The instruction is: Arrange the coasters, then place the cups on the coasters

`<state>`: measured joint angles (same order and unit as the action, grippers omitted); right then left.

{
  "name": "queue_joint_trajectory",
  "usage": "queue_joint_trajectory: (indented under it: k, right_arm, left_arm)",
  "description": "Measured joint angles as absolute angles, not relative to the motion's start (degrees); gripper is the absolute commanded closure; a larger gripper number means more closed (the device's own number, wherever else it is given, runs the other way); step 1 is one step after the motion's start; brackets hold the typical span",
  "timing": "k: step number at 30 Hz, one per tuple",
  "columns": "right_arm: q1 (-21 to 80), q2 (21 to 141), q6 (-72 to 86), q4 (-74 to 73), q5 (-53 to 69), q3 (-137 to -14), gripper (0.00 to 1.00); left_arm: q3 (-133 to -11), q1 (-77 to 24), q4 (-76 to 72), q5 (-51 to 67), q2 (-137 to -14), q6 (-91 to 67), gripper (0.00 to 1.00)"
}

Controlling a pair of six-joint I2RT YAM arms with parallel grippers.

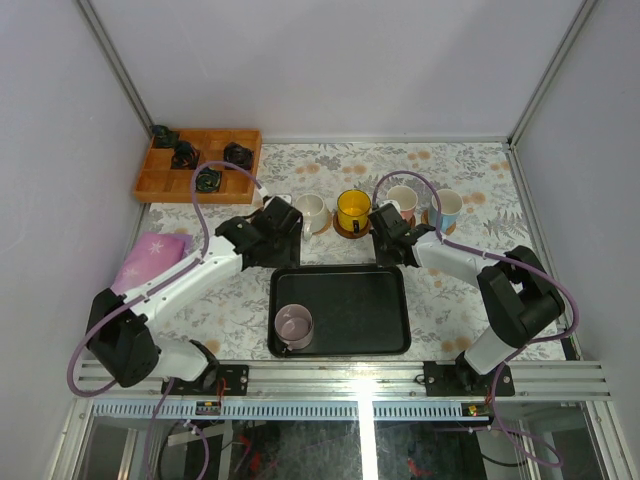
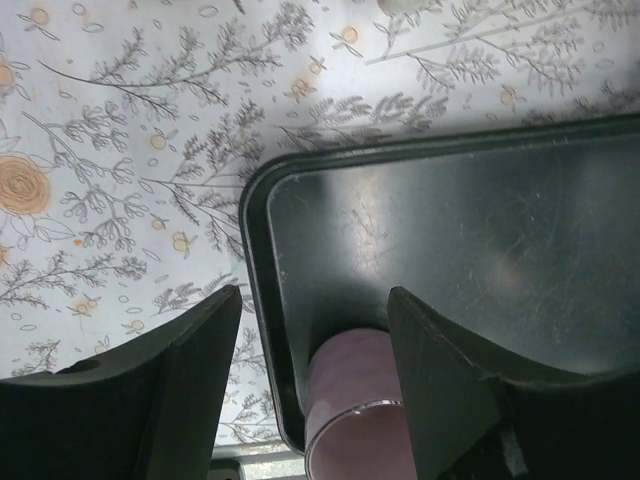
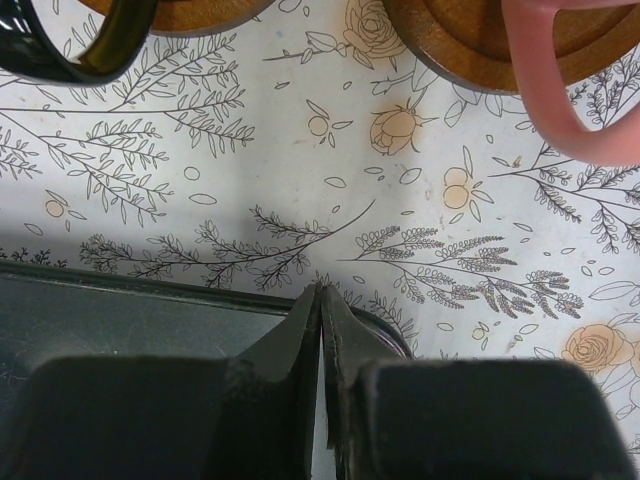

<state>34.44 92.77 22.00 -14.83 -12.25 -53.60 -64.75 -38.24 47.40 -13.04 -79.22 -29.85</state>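
Observation:
Four cups stand in a row at mid-table on brown coasters: cream-white [image 1: 311,211], yellow [image 1: 353,209], pink-handled [image 1: 402,199] and blue-handled [image 1: 446,206]. The yellow cup's coaster [image 1: 351,232] shows at its near side. A lilac cup [image 1: 294,324] stands in the black tray [image 1: 370,320]. My left gripper [image 1: 284,219] hovers beside the cream cup, over the tray's far left corner, open and empty [image 2: 315,295]; the lilac cup [image 2: 360,400] shows beyond its fingers. My right gripper [image 1: 386,221] is shut on nothing [image 3: 320,290], near a coaster [image 3: 470,45] and the pink handle [image 3: 560,85].
A wooden compartment box [image 1: 160,180] with several small black items sits at the back left. A pink cloth [image 1: 150,258] lies at the left, under my left arm. White walls close in the table on three sides.

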Motion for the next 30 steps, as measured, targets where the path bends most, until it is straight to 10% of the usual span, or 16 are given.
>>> queue_joint_trajectory:
  k: [15,30]
  right_arm:
    - [34.4,93.0,22.0,-18.1,-10.4,-51.2,0.92]
    - [34.4,91.4,18.1,-20.7,-17.0,-66.1,0.51]
  left_arm:
    - [-59.3,-45.7,48.0,-9.6,-69.5,-33.2,0.30]
    - [-62.1,-48.0,60.0,-2.9,-67.2,-35.6,0.27]
